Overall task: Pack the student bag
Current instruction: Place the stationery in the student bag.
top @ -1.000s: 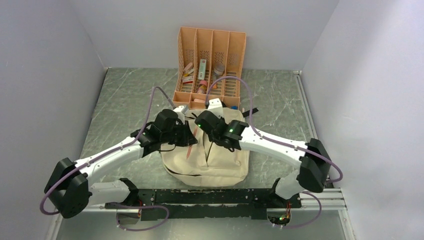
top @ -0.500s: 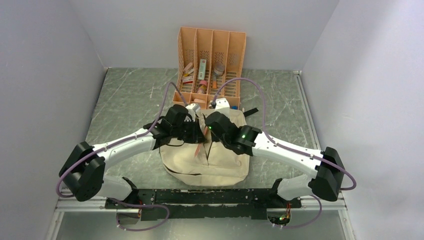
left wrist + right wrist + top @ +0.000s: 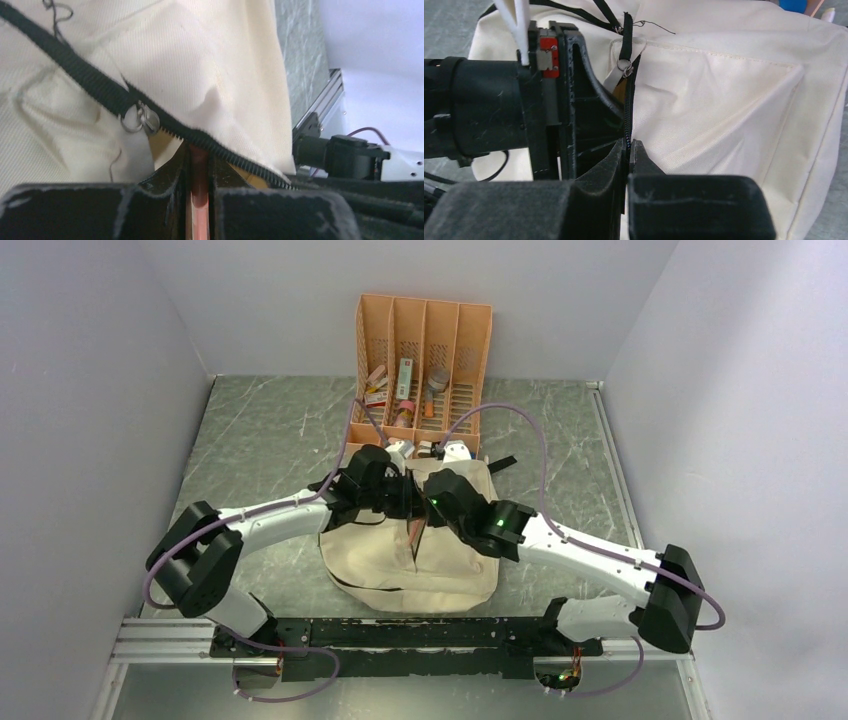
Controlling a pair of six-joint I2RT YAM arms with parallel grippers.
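The left gripper (image 3: 198,162) is closed narrowly on a thin pink stick (image 3: 198,210), likely a pencil. The stick's tip is pushed in under the black zipper (image 3: 90,82), just below the metal pull ring (image 3: 141,120). Beside it, the right gripper (image 3: 629,150) is pinched tight on the zipper edge of the student bag (image 3: 440,570) and holds that side of the slit up.

Over the last second the left arm has reached further across the bag toward the right gripper. The stick, which lay long and slanted over the fabric, now shows only a short pink stretch from above. That suggests it is sliding into the opening, so this item looks close to being packed, though it has not been let go.

The bag lies flat on the grey table (image 3: 260,430), in the middle, between the arms' bases and the organiser. It is cream cloth, soft and creased, with black straps and trim, and the zipper is only partly parted.
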